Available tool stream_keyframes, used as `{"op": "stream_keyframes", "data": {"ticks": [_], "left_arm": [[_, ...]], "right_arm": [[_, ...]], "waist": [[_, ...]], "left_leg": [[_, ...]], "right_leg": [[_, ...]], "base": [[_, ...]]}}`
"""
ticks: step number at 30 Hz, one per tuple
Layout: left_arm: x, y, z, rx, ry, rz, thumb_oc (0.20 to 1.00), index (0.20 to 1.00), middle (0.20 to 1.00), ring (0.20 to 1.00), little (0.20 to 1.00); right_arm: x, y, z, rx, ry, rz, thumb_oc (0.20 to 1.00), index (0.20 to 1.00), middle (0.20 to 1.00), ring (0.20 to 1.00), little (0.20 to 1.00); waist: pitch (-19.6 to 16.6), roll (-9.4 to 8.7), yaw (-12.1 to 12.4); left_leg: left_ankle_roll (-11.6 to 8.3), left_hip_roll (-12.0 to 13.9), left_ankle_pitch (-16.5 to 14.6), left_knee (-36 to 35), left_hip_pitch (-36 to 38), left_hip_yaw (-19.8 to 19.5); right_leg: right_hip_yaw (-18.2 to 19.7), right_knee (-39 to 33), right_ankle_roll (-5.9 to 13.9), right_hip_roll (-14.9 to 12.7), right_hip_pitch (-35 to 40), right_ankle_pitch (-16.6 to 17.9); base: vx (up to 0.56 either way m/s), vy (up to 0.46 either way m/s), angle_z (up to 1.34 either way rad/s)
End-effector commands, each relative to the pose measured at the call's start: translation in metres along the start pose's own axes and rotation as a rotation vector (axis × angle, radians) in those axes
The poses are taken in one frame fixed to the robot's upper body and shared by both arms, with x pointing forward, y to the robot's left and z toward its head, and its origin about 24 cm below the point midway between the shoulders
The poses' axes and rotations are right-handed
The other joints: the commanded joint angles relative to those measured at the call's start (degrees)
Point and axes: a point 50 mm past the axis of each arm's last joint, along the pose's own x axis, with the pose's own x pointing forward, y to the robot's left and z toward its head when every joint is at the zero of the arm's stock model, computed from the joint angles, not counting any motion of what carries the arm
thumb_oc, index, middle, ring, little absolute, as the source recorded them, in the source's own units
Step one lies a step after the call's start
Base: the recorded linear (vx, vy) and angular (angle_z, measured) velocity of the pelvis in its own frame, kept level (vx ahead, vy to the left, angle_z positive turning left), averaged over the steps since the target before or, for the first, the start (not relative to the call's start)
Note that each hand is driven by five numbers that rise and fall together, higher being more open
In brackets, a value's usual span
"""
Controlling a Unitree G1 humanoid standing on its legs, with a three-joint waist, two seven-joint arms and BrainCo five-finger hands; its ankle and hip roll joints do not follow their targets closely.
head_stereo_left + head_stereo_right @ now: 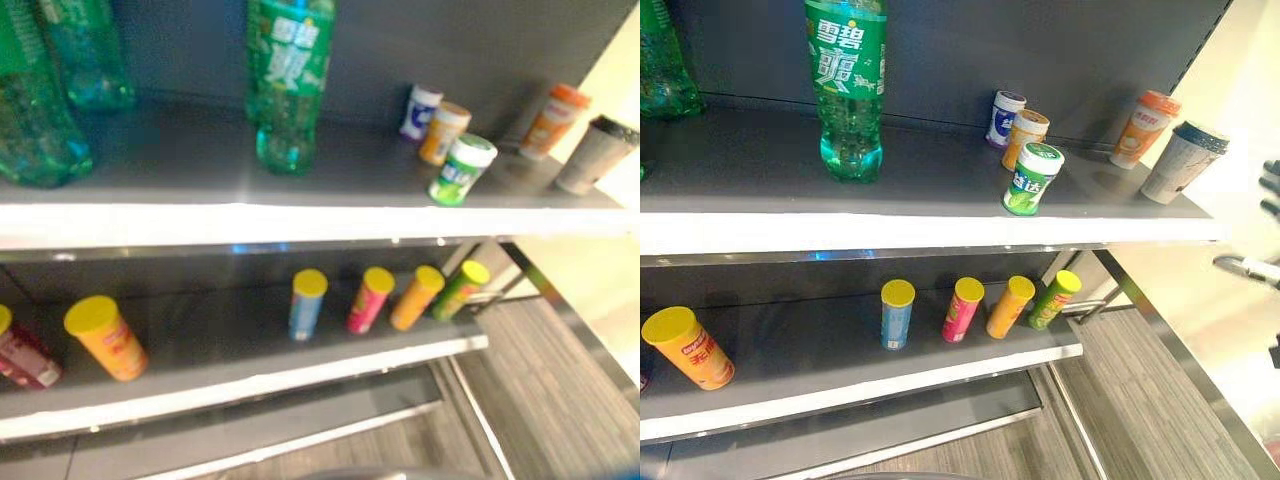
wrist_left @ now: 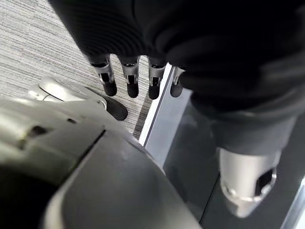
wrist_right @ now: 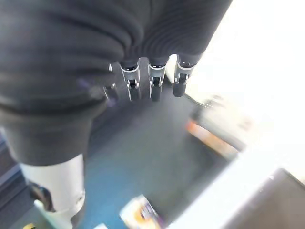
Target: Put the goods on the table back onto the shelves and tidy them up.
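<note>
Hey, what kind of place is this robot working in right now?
Probably a shop or a mock store aisle. Dark tiered shelves carry packaged goods: a green soda bottle and small jars on the upper shelf, and a row of yellow-lidded snack cans below.

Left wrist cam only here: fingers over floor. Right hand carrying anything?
Observer: No. The right hand is held out with straight fingers, nothing in it.
Operator: Top shelf contents?
Observer: On the top shelf, a green bottle stands mid-shelf, with three small jars and two cups further right.
Operator: Lower shelf?
Observer: The lower shelf has four yellow-lidded cans in a row and an orange can apart at its left.
</note>
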Motion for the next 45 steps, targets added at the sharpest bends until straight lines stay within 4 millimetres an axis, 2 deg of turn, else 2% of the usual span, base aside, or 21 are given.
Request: {"op": "stream_keyframes", "data": {"ticks": [1,2,4,5,8,13,16,19,21,22,24,26,27,29,31,33,39,40,42,44,45], "left_arm": [[0.001,-0.019,-0.010,-0.032,0.016,-0.069,1.000,1.000,1.000,1.000,1.000],[0.001,-0.019,-0.010,-0.032,0.016,-0.069,1.000,1.000,1.000,1.000,1.000],[0.003,-0.027,-0.008,-0.032,0.019,-0.092,1.000,1.000,1.000,1.000,1.000],[0.003,-0.026,-0.007,-0.033,0.018,-0.091,1.000,1.000,1.000,1.000,1.000],[0.002,-0.032,-0.013,-0.033,0.047,-0.119,1.000,1.000,1.000,1.000,1.000],[0.000,-0.031,-0.023,-0.009,0.092,-0.134,1.000,1.000,1.000,1.000,1.000],[0.000,-0.031,-0.023,-0.005,0.097,-0.135,1.000,1.000,1.000,1.000,1.000],[0.006,-0.037,-0.004,0.081,0.063,-0.109,1.000,1.000,1.000,1.000,1.000],[0.007,-0.041,-0.002,0.156,0.063,-0.102,1.000,1.000,1.000,1.000,1.000],[0.007,-0.049,-0.004,0.234,0.068,-0.108,1.000,1.000,1.000,1.000,1.000],[0.008,-0.052,-0.002,0.225,0.057,-0.122,1.000,1.000,1.000,1.000,1.000],[0.010,-0.053,0.010,0.186,0.016,-0.101,1.000,1.000,1.000,1.000,1.000],[0.010,-0.053,0.010,0.186,0.015,-0.101,1.000,1.000,1.000,1.000,1.000],[0.009,-0.045,0.012,0.117,0.002,-0.069,1.000,1.000,1.000,1.000,1.000],[0.010,-0.042,0.016,0.046,-0.023,-0.043,1.000,1.000,1.000,1.000,1.000],[0.010,-0.045,0.020,0.046,-0.053,-0.044,1.000,1.000,1.000,1.000,1.000],[0.008,-0.068,0.045,0.024,-0.200,-0.097,1.000,1.000,1.000,1.000,1.000],[-0.009,-0.088,0.077,0.037,-0.408,-0.208,1.000,1.000,1.000,1.000,1.000],[-0.017,-0.091,0.090,0.052,-0.479,-0.238,1.000,1.000,1.000,1.000,1.000],[-0.040,-0.083,0.126,0.161,-0.661,-0.265,1.000,1.000,1.000,1.000,1.000],[-0.040,-0.083,0.126,0.161,-0.661,-0.265,1.000,1.000,1.000,1.000,1.000]], "right_arm": [[-0.006,-0.005,-0.040,0.175,0.109,-0.078,1.000,1.000,1.000,1.000,1.000],[-0.006,-0.005,-0.040,0.175,0.109,-0.078,1.000,1.000,1.000,1.000,1.000],[-0.049,0.051,-0.128,0.473,0.443,-0.143,1.000,1.000,1.000,1.000,1.000],[-0.049,0.051,-0.128,0.475,0.442,-0.142,1.000,1.000,1.000,1.000,1.000],[-0.112,0.114,-0.186,0.705,0.796,-0.166,1.000,1.000,1.000,1.000,1.000],[-0.172,0.186,-0.208,0.788,1.155,-0.003,1.000,1.000,1.000,1.000,1.000],[-0.193,0.208,-0.216,0.683,1.337,0.077,1.000,1.000,1.000,1.000,1.000],[-0.223,0.235,-0.222,0.549,1.673,0.062,1.000,1.000,1.000,1.000,1.000],[-0.223,0.244,-0.221,0.523,1.741,0.030,1.000,1.000,1.000,1.000,1.000],[-0.197,0.278,-0.217,0.380,1.682,0.276,1.000,1.000,1.000,1.000,1.000],[-0.180,0.290,-0.216,0.367,1.616,0.326,1.000,1.000,1.000,1.000,1.000],[-0.150,0.308,-0.211,0.356,1.505,0.393,1.000,1.000,1.000,1.000,1.000],[-0.150,0.308,-0.211,0.356,1.504,0.394,1.000,1.000,1.000,1.000,1.000],[-0.153,0.311,-0.209,0.336,1.490,0.436,1.000,1.000,1.000,1.000,1.000],[-0.155,0.315,-0.208,0.255,1.485,0.523,1.000,1.000,1.000,1.000,1.000],[-0.157,0.316,-0.207,0.195,1.465,0.581,1.000,1.000,1.000,1.000,1.000],[-0.172,0.294,-0.215,0.073,1.491,0.569,1.000,1.000,1.000,1.000,1.000],[-0.171,0.270,-0.223,0.030,1.510,0.470,1.000,1.000,1.000,1.000,1.000],[-0.164,0.263,-0.225,0.014,1.497,0.437,1.000,1.000,1.000,1.000,1.000],[-0.153,0.254,-0.228,-0.001,1.475,0.400,1.000,1.000,1.000,1.000,1.000],[-0.153,0.254,-0.228,-0.001,1.475,0.400,1.000,1.000,1.000,1.000,1.000]], "waist": [[-0.8,2.27,1.6],[-0.8,2.27,1.6],[-0.3,2.97,1.4],[-0.3,2.90,1.4],[0.0,3.87,1.2],[0.1,5.10,1.9],[0.2,5.53,3.1],[0.8,6.26,5.1],[0.8,6.69,6.0],[1.8,7.10,8.1],[3.0,7.69,8.6],[4.6,9.81,9.6],[4.5,9.77,9.5],[3.3,10.19,11.7],[2.8,9.78,13.6],[2.6,8.81,14.3],[4.8,10.39,14.9],[6.7,12.83,15.0],[7.7,13.33,14.9],[9.3,12.75,15.1],[9.2,12.75,15.0]], "left_leg": [[1.09,1.7,-6.9,0.4,2.8,0.6],[1.09,1.7,-6.9,0.4,2.8,0.6],[1.27,1.7,-6.9,0.4,2.9,1.1],[1.27,1.7,-7.0,0.4,3.0,1.1],[1.45,1.6,-6.9,0.4,3.1,1.2],[1.52,1.2,-6.6,0.4,2.7,0.2],[1.59,1.0,-6.4,0.4,2.3,-0.4],[1.85,1.0,-6.0,0.4,1.6,-2.5],[2.00,0.8,-5.9,0.4,1.3,-3.4],[2.61,-0.2,-5.3,0.4,0.2,-3.8],[2.95,-0.5,-4.5,0.4,-0.6,-3.5],[3.49,0.1,-2.9,1.1,-2.6,-3.4],[3.50,0.1,-2.9,1.1,-2.8,-3.4],[3.53,0.0,-1.8,3.5,-5.2,-4.6],[2.57,0.2,-1.2,4.3,-6.3,-6.5],[1.62,0.7,-0.4,4.4,-7.1,-7.0],[-2.39,5.2,7.9,1.4,-12.3,-11.7],[-4.10,6.3,11.8,0.4,-15.7,-14.4],[-3.99,6.3,11.9,0.4,-16.3,-14.2],[-2.59,3.7,7.6,5.8,-15.9,-15.2],[-2.55,3.6,7.7,6.0,-16.2,-15.3]], "right_leg": [[3.8,1.2,0.66,-1.3,-6.4,8.9],[3.8,1.2,0.66,-1.3,-6.4,8.9],[4.6,1.3,0.45,-1.0,-6.8,9.2],[4.6,1.3,0.45,-1.0,-6.8,9.2],[4.7,1.3,0.23,-1.2,-6.7,9.0],[3.7,1.5,0.14,-1.7,-6.2,8.8],[2.9,1.5,0.06,-1.8,-6.0,8.4],[1.7,1.9,-0.60,-1.8,-5.2,7.3],[0.9,1.6,-0.73,-2.0,-4.8,7.5],[-0.2,1.4,-0.15,-2.7,-5.9,10.6],[0.8,2.7,0.15,-2.5,-7.5,12.8],[3.9,10.1,-1.43,-0.5,-7.2,6.4],[3.9,10.1,-1.43,-0.6,-7.3,6.5],[4.8,17.3,-2.94,1.7,-2.8,1.9],[4.0,13.6,-4.16,3.5,-0.6,-4.2],[3.0,8.8,-4.89,4.5,1.6,-6.2],[0.7,2.8,-8.59,12.0,2.5,-7.8],[-1.5,2.3,-10.12,15.2,2.0,-8.5],[-1.8,2.8,-10.39,15.3,1.3,-8.4],[-1.8,3.8,-10.37,13.9,-0.5,-7.0],[-1.9,3.7,-10.33,13.9,-0.6,-6.9]], "base": [[-0.01,0.008,-0.13],[-0.02,0.012,-0.13],[-0.03,0.023,-0.08],[-0.01,0.020,-0.17],[-0.01,0.018,-0.18],[0.00,0.004,0.00],[0.00,0.010,0.16],[0.00,0.002,0.14],[-0.03,0.055,0.53],[-0.08,0.067,0.61],[-0.24,0.013,0.22],[-0.32,-0.008,-0.03],[-0.20,-0.049,-0.01],[-0.11,-0.131,0.39],[-0.04,-0.208,0.54],[-0.09,-0.307,0.16],[-0.26,-0.367,0.33],[-0.43,-0.373,0.50],[-0.27,-0.189,0.70],[-0.20,-0.087,0.13],[-0.18,-0.074,-0.27]]}}
